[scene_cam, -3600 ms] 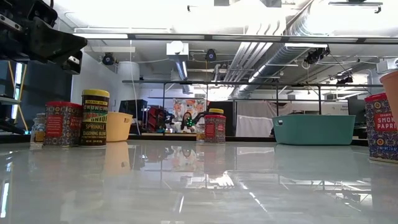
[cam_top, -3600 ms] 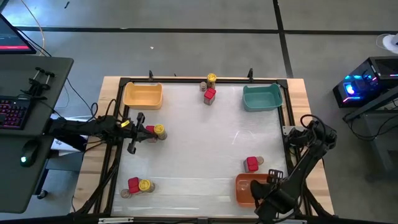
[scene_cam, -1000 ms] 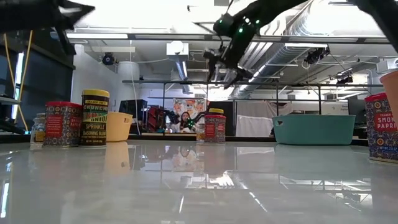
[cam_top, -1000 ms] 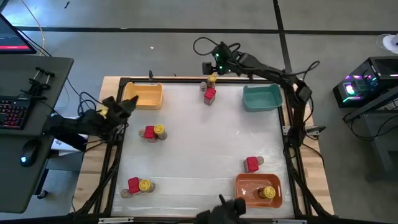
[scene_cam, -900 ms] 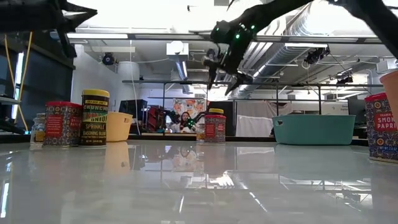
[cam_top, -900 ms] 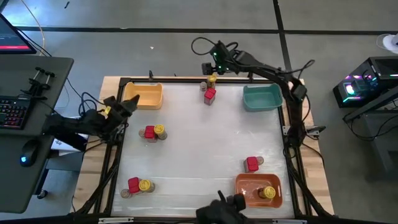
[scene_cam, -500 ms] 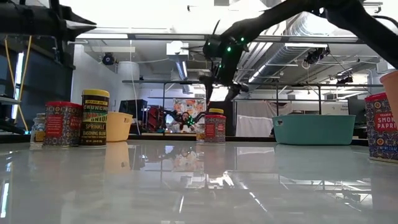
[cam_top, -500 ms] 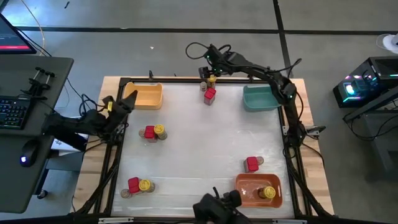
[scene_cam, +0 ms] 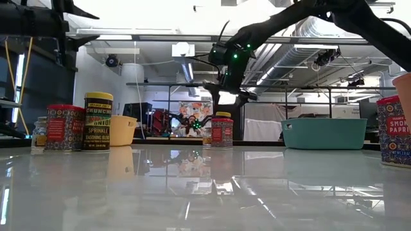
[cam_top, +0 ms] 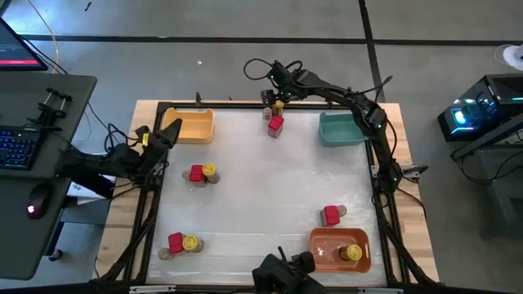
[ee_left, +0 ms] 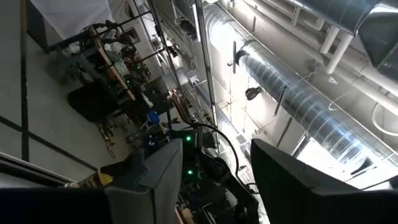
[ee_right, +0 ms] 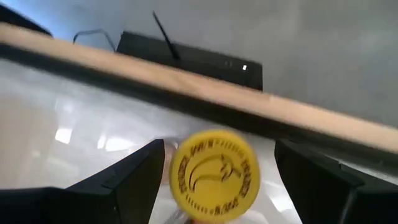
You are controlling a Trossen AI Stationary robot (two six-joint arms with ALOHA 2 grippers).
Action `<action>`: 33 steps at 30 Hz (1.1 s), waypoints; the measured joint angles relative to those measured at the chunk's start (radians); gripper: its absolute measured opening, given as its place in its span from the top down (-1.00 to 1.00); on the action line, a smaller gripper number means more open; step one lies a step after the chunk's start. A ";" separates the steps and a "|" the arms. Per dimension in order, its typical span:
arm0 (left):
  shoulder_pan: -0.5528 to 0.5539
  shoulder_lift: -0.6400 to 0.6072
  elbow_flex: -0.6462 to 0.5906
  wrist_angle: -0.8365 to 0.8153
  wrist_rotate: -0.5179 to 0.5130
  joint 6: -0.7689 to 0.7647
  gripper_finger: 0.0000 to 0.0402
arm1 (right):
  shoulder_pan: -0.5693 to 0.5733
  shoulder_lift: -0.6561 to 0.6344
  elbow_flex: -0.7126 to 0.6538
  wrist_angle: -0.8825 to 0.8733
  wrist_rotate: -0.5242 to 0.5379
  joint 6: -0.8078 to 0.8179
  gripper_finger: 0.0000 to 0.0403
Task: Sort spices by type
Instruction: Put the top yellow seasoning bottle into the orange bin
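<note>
My right claw [cam_top: 274, 96] hangs at the top centre of the high view, over the yellow-lidded jar [cam_top: 278, 104] at the far edge of the bench [cam_top: 261, 196]. In the right wrist view its fingers [ee_right: 134, 180] stand wide apart on either side of the yellow lid [ee_right: 214, 168], released and not touching it. In the low view the claw [scene_cam: 226, 96] sits just above that jar [scene_cam: 223, 116].

A red tin [cam_top: 275, 124] stands just below the jar in the high view, with a small tan jar [cam_top: 267, 113] beside them.

My left claw [cam_top: 167, 132] waits at the left edge of the frame, just left of the yellow bin [cam_top: 187, 125]; its fingers [ee_left: 155, 180] are spread and empty, pointing up at the ceiling.

Left of centre, a second red tin [cam_top: 196, 173] touches another yellow-lidded jar [cam_top: 209, 171]. At lower left sit a third tin [cam_top: 176, 242] and jar [cam_top: 191, 243]. At lower right a fourth tin [cam_top: 331, 216] stands just above the orange bin [cam_top: 323, 249], which holds 1 yellow-lidded jar [cam_top: 353, 253]. The teal bin [cam_top: 343, 129] is at upper right.
</note>
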 joint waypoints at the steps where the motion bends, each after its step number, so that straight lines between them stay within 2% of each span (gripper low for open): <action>1: 0.000 0.000 0.000 0.000 0.000 0.000 0.08 | 0.004 0.000 0.000 0.001 -0.002 0.000 -0.49; 29: 0.000 0.000 0.000 -0.030 -0.001 0.000 0.07 | 0.020 0.031 -0.001 -0.005 0.033 -0.004 -0.49; 33: 0.000 0.000 0.000 -0.031 -0.011 0.000 0.07 | 0.020 0.031 -0.001 -0.005 0.031 -0.016 -0.44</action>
